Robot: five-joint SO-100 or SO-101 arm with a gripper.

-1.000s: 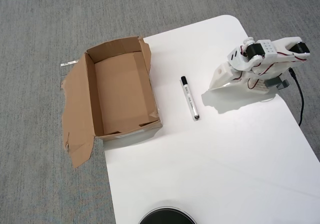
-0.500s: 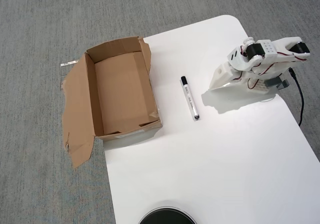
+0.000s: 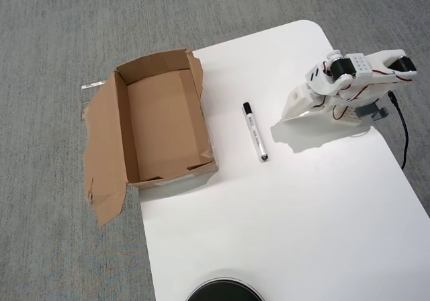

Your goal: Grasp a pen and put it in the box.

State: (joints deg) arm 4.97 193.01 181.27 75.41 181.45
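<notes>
One white table (image 3: 289, 207) carries everything that matters, set over grey carpet (image 3: 54, 32) in the overhead view. Next in size, the cardboard box (image 3: 121, 123) sits at the table's left edge, partly overhanging it, open at the top and empty, with one wide torn flap spread flat to its left. Its walls look thin and ragged, so it would likely shift if knocked.

To the right, the white arm (image 3: 353, 79) sits folded near the table's far right edge, apart from the pen, a black cable (image 3: 403, 130) trailing behind it. Its fingers (image 3: 290, 113) point down toward the table at the arm's left end; whether they are open or closed I cannot tell from this angle, and they hold nothing.

Smallest, the pen (image 3: 254, 133) lies flat on the table between box and arm, nearer the arm but not touching it, its long axis running roughly parallel to the box's long side, black cap at the far end. It is probably light and stiff, with a smooth round barrel that may roll or slip. The best hold is likely across the white barrel near the middle, fingers square to its length, so it stays balanced.
</notes>
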